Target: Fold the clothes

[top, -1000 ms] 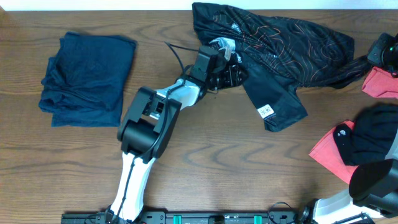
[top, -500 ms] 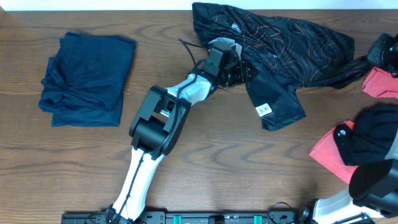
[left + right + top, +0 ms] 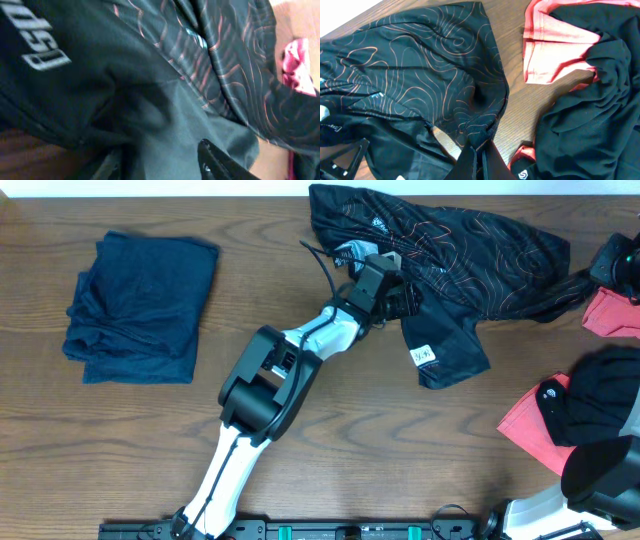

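The black jersey (image 3: 460,250) with thin orange contour lines lies crumpled at the back of the table, one flap with a white label (image 3: 425,356) hanging toward me. My left gripper (image 3: 400,292) is pushed into its left side. In the left wrist view the jaws (image 3: 165,165) stand apart with smooth jersey cloth (image 3: 165,100) lying between them, not pinched. My right gripper (image 3: 481,152) is shut on a bunched edge of the jersey (image 3: 420,70). In the overhead view it sits at the jersey's right end (image 3: 612,265).
A folded navy garment (image 3: 140,305) lies at the far left. On the right sit coral-red garments (image 3: 612,312) (image 3: 528,425) and a plain black one (image 3: 595,395), seen close in the right wrist view as red cloth (image 3: 555,45) and black cloth (image 3: 592,110).
My left arm has reached further right, deeper over the jersey, and its jaws have narrowed. The labelled flap shifted slightly. The right gripper has kept its hold.
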Controlling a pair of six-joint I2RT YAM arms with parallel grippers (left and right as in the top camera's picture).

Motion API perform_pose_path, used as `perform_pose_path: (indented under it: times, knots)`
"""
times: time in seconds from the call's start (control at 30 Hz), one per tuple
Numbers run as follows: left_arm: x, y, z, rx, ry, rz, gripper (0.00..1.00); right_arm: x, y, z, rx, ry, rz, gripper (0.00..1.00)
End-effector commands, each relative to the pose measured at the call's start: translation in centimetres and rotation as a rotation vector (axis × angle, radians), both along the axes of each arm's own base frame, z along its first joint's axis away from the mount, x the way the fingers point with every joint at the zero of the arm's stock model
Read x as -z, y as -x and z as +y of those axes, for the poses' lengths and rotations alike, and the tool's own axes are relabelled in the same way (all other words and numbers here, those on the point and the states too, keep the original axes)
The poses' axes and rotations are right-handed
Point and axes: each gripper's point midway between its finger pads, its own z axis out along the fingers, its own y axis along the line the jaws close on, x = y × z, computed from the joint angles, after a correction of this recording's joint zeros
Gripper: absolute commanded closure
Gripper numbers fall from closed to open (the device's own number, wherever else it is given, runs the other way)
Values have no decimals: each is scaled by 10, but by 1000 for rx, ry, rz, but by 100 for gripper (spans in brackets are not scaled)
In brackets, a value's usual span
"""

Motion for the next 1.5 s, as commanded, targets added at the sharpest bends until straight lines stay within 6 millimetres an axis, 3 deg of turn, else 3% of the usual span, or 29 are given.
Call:
perform_pose_path:
  times: [0.0, 0.2, 0.3, 0.5, 0.63, 0.83, 0.93, 1.17, 1.33, 1.47]
  knots:
    - [105, 14, 50, -120, -222, 111, 57, 3, 0, 2, -17, -5, 6, 99]
    - [109, 8, 55, -149, -233, 93, 87, 3, 0, 2, -18, -5, 6, 99]
    - [108, 6, 55, -150, -228, 88, 93, 3, -1, 2, -18, -5, 5, 99]
    - [95, 9, 62, -109, -181, 163, 94, 3, 0, 2, -18, -5, 6, 99]
    - [65, 10, 93, -84, -257, 188, 94, 3, 0, 2, -18, -5, 8, 99]
    - [-10, 22, 150, 14, -405, 153, 94, 7, 6, 4, -17, -16, 36, 99]
    - [-34, 31, 176, 7, -433, 186, 94, 12, 16, 4, -7, -16, 83, 99]
    - [-45, 86, 245, -41, -515, 463, 94, 26, 57, -2, 44, 29, 270, 99]
    - [-52, 117, 275, -17, -560, 585, 94, 37, 77, 0, 50, 23, 363, 99]
    - [-57, 134, 287, -6, -576, 654, 94, 54, 94, 7, 43, -9, 448, 99]
